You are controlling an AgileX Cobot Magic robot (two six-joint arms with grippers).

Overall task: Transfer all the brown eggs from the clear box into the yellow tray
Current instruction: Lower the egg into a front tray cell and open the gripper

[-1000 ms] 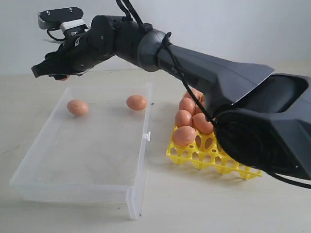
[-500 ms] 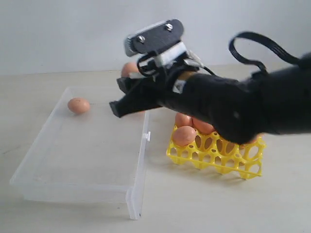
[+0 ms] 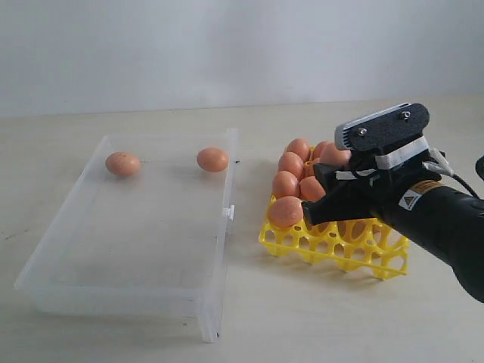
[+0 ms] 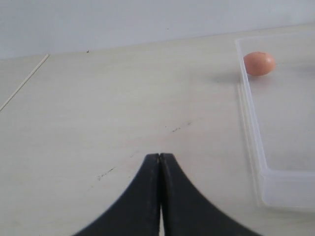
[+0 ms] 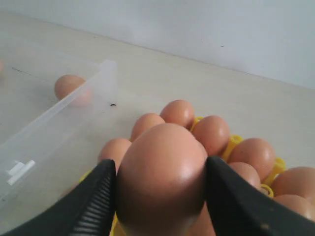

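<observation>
Right pincer [image 3: 311, 213] clamped on one brown egg [image 5: 161, 172], a jaw on either side, held over the yellow tray [image 3: 333, 255] near its box-side edge. Left pincer [image 4: 160, 164] closed and empty, over bare counter [image 4: 98, 108] beside the clear box [image 3: 219, 249].

Progress: tray column nearest the box is full, with more eggs behind. Several front cells show open lattice; exact count not readable. Two remain at the box's far end: left egg [image 3: 122, 164] and right egg [image 3: 212, 159]. Judged well past halfway: set this one down, then two more trips.

Vs one second ago: right arm was stretched over the box's far-left corner; half a second ago it was crossing the box's right wall; now over the tray. Both box eggs unmoved
</observation>
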